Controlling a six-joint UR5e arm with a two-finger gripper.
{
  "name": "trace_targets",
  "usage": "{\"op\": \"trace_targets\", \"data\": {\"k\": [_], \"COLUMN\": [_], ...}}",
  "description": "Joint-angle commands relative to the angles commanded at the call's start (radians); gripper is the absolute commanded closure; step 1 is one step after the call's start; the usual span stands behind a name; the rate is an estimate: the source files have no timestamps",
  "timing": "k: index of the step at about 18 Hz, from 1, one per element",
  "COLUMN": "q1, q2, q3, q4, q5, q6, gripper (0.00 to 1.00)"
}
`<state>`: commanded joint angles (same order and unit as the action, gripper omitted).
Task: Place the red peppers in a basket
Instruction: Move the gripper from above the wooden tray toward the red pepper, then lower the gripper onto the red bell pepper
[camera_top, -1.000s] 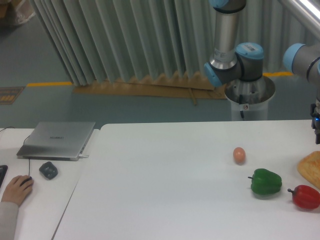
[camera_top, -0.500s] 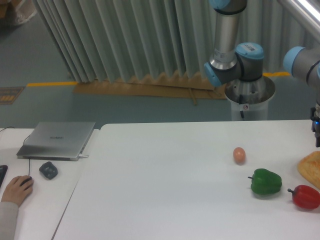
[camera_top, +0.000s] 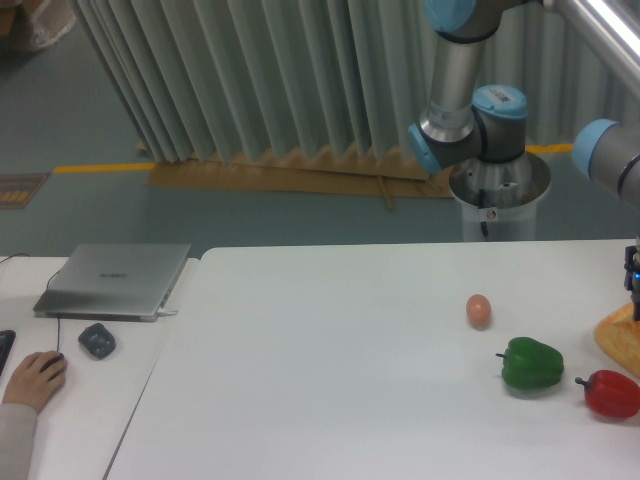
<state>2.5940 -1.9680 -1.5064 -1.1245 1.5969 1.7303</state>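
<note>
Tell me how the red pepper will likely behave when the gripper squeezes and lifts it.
The red pepper looks glossy, so two fingers may slip on its skin. Its rounded, lobed body lies on its side on the table and will probably rock or roll if nudged. Its thin stem looks too weak to grip.

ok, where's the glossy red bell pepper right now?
The glossy red bell pepper sits on the white table at the camera view's far right edge, just right of the green bell pepper.

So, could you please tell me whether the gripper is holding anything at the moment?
It cannot be told: the gripper is mostly out of frame. The glossy red bell pepper lies on the table, unheld.
</note>
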Motion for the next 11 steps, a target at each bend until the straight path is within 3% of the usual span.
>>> {"op": "trace_targets", "data": {"k": [6, 11], "q1": [-0.006, -0.09], "q2": [-0.028, -0.068], "q3": [0.008, 0.021], "q4": [0.032, 0.071], "q5": [0.006, 0.027], "q6": [-0.012, -0.127], "gripper": [0.0, 0.0]}}
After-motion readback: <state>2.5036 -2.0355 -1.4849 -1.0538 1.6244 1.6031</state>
